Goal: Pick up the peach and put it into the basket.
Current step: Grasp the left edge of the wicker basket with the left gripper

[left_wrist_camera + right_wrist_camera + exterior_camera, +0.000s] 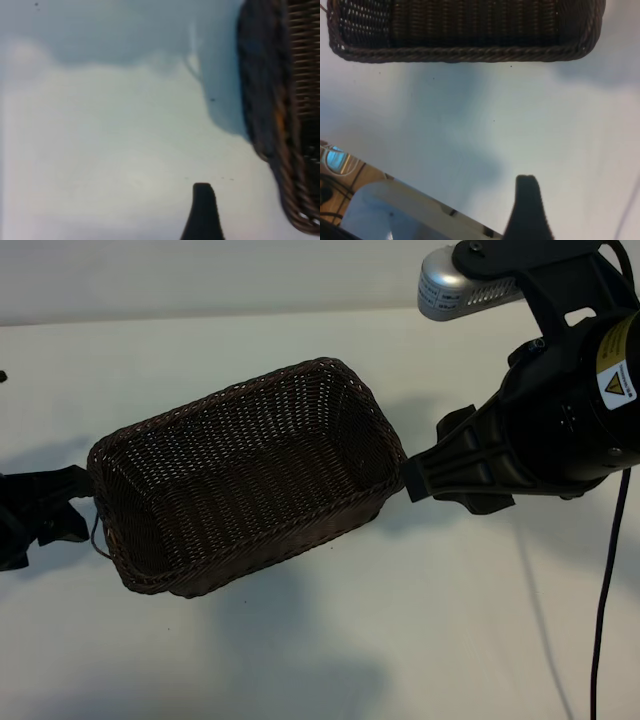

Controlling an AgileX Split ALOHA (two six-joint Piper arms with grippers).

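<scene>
The dark brown wicker basket (240,475) lies tilted in the middle of the white table, and only bare weave shows inside it. The peach is out of view in every frame. My left gripper (62,508) sits just off the basket's left end, open and holding nothing. In the left wrist view one black finger (202,212) shows over bare table, beside the basket's wall (280,125). My right gripper (428,458) hovers open just off the basket's right end. One of its fingers (527,207) shows, well short of the braided rim (460,54).
A silver lamp-like head (455,285) hangs above the right arm, and a black cable (603,590) trails down the right side. The right wrist view shows the table's edge (420,200) close by. White table surface (420,620) lies in front of the basket.
</scene>
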